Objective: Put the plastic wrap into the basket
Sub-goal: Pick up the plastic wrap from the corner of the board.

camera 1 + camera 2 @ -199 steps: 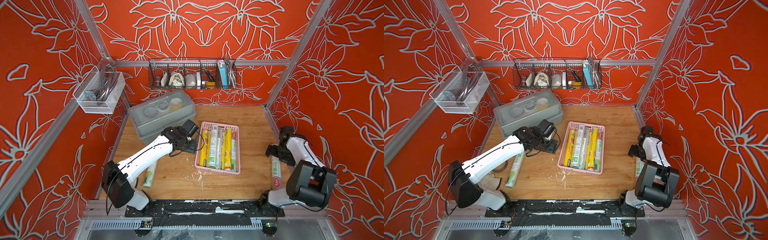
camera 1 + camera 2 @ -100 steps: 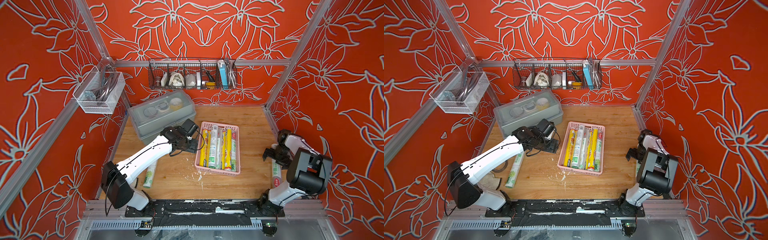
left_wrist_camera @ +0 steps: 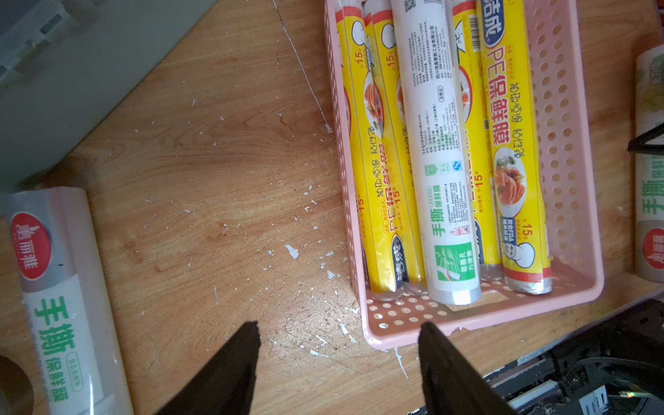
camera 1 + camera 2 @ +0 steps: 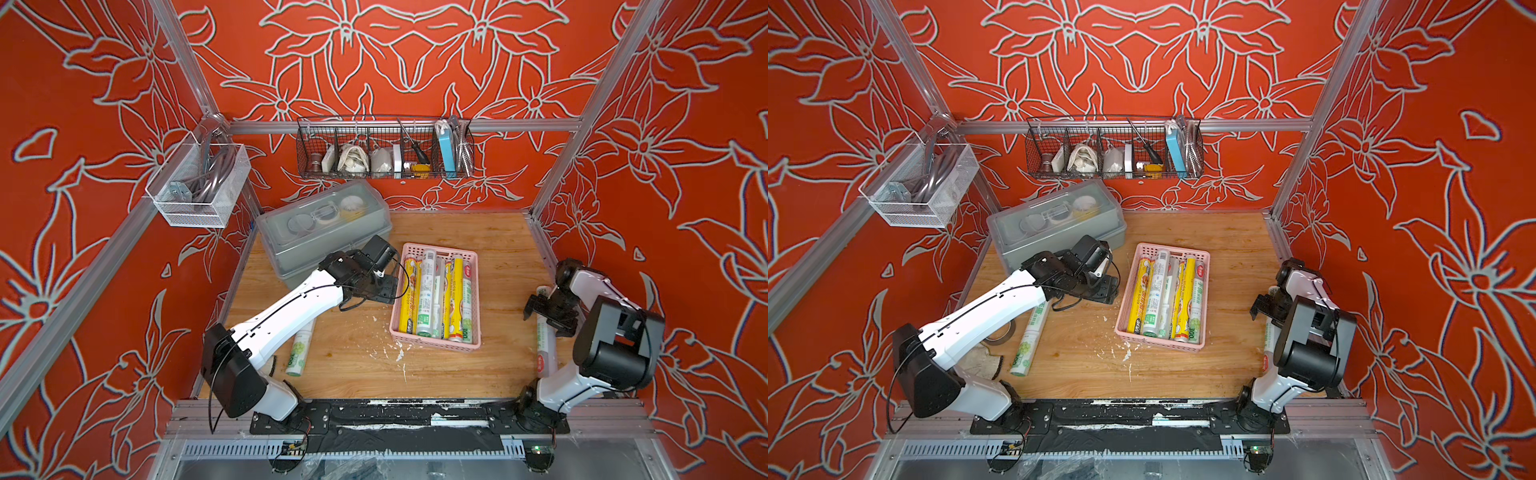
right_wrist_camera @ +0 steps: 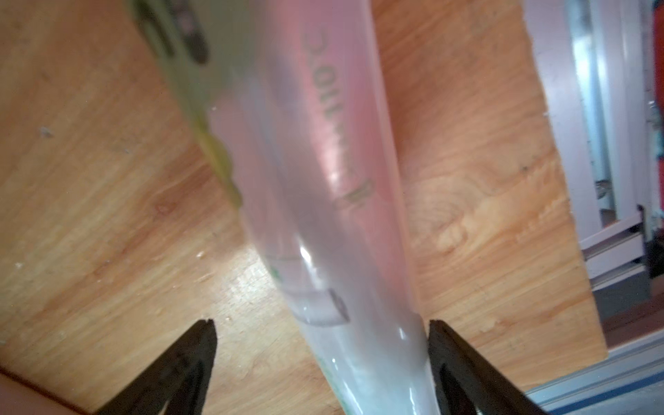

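Note:
The pink basket (image 4: 434, 344) (image 4: 1158, 344) (image 3: 406, 332) sits mid-table with several rolls of plastic wrap (image 4: 428, 291) (image 4: 1158, 291) (image 3: 438, 143) lying side by side in it. My left gripper (image 4: 388, 287) (image 4: 1106, 291) (image 3: 337, 327) hovers open and empty just off the basket's left side. A white-and-green roll (image 4: 300, 351) (image 4: 1027, 340) (image 3: 68, 316) lies under my left arm. Another roll (image 4: 543, 345) (image 4: 1266, 332) (image 5: 323, 179) lies by the right edge. My right gripper (image 4: 542, 313) (image 4: 1264, 309) (image 5: 319, 323) straddles it, open; one finger touches it and the other stands apart.
A grey lidded box (image 4: 324, 232) stands at the back left. A black wire rack (image 4: 384, 149) and a white mesh bin (image 4: 199, 187) hang on the walls. A brown tape roll (image 4: 1000, 332) lies beneath my left arm. White flecks dot the wood in front of the basket.
My right arm has folded in and brought its gripper down over the roll by the right edge, and its jaws have narrowed a little. The left arm has stayed still.

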Motion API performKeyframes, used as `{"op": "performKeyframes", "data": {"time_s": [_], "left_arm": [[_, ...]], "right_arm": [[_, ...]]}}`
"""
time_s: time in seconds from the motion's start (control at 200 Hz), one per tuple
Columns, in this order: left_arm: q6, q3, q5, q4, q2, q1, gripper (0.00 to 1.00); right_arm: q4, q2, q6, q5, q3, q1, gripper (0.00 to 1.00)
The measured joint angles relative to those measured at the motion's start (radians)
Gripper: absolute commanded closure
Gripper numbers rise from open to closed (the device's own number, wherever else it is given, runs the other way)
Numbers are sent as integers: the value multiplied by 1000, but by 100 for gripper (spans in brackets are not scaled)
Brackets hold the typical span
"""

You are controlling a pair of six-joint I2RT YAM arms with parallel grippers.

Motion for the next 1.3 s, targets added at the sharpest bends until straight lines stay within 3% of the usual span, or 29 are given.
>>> {"op": "performKeyframes", "data": {"time_s": [0.32, 0.641, 0.936, 1.301], "left_arm": [[0, 1, -3, 0, 0, 0, 29], [0, 2, -18, 0, -1, 0, 29], [3, 2, -9, 0, -1, 0, 29], [8, 2, 13, 0, -6, 0, 29]], "right_arm": [[1, 13, -6, -69, 0, 18, 23], [-2, 14, -15, -87, 0, 82, 16], [-3, 46, -27, -87, 0, 135, 19], [-15, 55, -25, -56, 0, 155, 38]]}}
